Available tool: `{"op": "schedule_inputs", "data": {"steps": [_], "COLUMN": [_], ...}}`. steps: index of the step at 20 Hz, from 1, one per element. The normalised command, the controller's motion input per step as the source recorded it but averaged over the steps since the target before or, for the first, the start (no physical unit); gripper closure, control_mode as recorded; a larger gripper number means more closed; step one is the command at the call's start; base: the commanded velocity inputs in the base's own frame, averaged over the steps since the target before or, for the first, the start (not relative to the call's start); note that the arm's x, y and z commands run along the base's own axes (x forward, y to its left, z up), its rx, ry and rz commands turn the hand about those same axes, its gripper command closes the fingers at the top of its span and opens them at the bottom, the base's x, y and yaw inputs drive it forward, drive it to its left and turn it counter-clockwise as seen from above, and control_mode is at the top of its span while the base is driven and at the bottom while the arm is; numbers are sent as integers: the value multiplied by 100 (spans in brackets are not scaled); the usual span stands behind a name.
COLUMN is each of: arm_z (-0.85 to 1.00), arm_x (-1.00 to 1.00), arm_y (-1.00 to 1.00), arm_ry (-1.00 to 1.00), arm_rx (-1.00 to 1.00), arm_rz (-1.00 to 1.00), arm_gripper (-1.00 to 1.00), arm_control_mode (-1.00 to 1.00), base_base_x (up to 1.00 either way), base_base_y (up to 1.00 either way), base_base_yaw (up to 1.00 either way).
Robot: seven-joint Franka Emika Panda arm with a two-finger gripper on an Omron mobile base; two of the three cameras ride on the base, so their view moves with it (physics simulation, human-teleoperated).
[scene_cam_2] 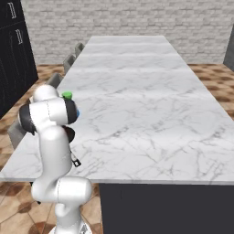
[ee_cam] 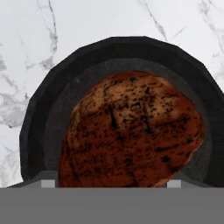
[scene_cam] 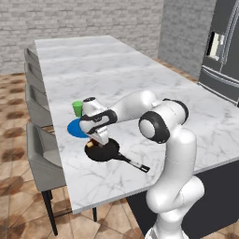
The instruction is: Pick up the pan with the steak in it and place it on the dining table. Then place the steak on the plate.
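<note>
The black pan (scene_cam: 108, 153) rests on the dining table (scene_cam: 140, 70) near its front left edge, its thin handle (scene_cam: 134, 162) pointing right and toward me. The reddish-brown steak (ee_cam: 131, 131) lies inside the pan (ee_cam: 48, 109). My gripper (scene_cam: 99, 140) points down into the pan right over the steak (scene_cam: 94, 144). In the hand view my gripper (ee_cam: 111, 183) stands open, its two tips wide apart on either side of the meat's near end. The blue plate (scene_cam: 73, 129) lies flat just beyond the pan on the left, partly behind my hand. My arm covers most of the pan (scene_cam_2: 70, 133) in the right base view.
A small green cup (scene_cam: 77, 108) stands behind the plate. Grey chairs (scene_cam: 39, 154) line the table's left side. A dark fridge (scene_cam: 224, 51) stands at the far right. Bare marble stretches away to the right and back.
</note>
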Motion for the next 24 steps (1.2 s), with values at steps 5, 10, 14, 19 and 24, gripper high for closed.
{"op": "schedule_inputs", "data": {"steps": [5,10,14,19,24], "arm_z": [71,63,49,29,1], "arm_x": [-28,-27,0,7,20], "arm_y": [-3,-12,-31,-34,-5], "arm_ry": [-5,-6,-7,-9,-18], "arm_rx": [0,0,2,6,6], "arm_rz": [-6,-3,10,25,21], "arm_gripper": [100,100,100,100,100], "arm_control_mode": [-100,-100,-100,-100,-100], "base_base_x": [0,0,0,0,0], "base_base_y": [0,0,0,0,0], "base_base_yaw": [0,0,0,0,0]}}
